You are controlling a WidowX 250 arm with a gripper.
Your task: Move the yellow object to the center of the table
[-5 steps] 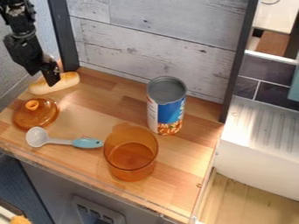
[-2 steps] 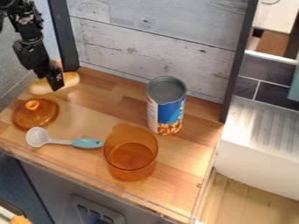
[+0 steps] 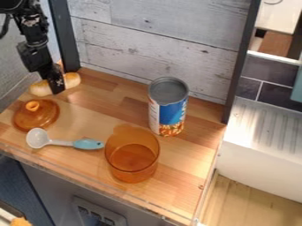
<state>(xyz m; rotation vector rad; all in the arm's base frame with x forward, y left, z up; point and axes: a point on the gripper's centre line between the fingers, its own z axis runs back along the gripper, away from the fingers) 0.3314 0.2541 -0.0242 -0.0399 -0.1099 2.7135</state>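
Gripper (image 3: pixel 56 86) at upper left of the view, pointing down, right over the bread roll (image 3: pixel 40 88). It's spread; can't tell whether it touches the roll. It covers part of the roll's middle; both ends show either side.

Roll is the yellowish thing, lying flat near the back left corner of the wooden tabletop (image 3: pixel 103 108), so off center.

Labels: one food can (image 3: pixel 168 111), upright toward the back right. Wraparound label, blue with a white section on the left, print on it, food picture in orange-brown along the bottom. Top is bare grey metal.

Rest of the tabletop: amber see-through lid (image 3: pixel 35 120) with a round knob, knob up, in front of the roll, apart from it. Spoon (image 3: pixel 59 142) in front of the lid, white bowl toward the left, light blue handle toward the amber see-through pot (image 3: pixel 131 162). Handle end is right at the pot's side; can't tell if they touch. Pot stands upright, mouth up, in front of the can.

Behind: whitewashed plank panel (image 3: pixel 156 42) between two dark posts. To the right: white ridged drainboard (image 3: pixel 265 128) below dark tiles (image 3: pixel 277 75).
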